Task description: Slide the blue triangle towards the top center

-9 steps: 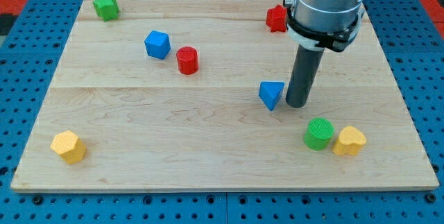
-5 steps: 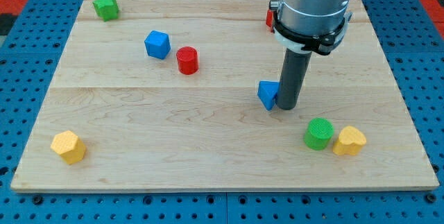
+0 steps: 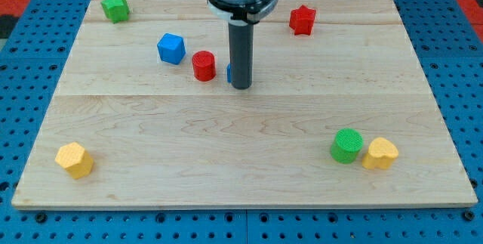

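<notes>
The blue triangle [image 3: 229, 72] is almost wholly hidden behind my rod; only a thin blue sliver shows at the rod's left edge, near the middle of the board. My tip [image 3: 241, 86] rests on the board right against it, on its right and lower side. A red cylinder [image 3: 204, 66] stands just left of the triangle, close to it.
A blue cube [image 3: 171, 48] sits left of the red cylinder. A green star-like block [image 3: 115, 7] is at the top left, a red star [image 3: 302, 20] at the top right. A yellow block [image 3: 75, 159] lies bottom left. A green cylinder [image 3: 347, 145] touches a yellow block [image 3: 379, 153] at bottom right.
My tip has swept up and to the view's left, pushing the blue triangle from right of centre to just beside the red cylinder. The other blocks have not moved.
</notes>
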`<state>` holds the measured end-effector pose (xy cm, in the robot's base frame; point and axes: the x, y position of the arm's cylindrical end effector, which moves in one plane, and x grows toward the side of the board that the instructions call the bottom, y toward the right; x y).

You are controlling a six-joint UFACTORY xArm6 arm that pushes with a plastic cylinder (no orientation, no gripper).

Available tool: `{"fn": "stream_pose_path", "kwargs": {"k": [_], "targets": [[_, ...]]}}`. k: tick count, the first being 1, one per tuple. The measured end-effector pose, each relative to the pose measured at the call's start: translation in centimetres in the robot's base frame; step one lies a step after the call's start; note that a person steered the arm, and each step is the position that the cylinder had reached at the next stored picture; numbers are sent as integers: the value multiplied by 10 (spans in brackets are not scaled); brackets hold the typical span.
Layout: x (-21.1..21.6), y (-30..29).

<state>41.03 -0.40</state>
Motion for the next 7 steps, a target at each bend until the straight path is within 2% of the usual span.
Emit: {"fn": "stream_pose_path", "kwargs": {"k": [5,7], "targets": [[-150,9],[-168,-86]]}}
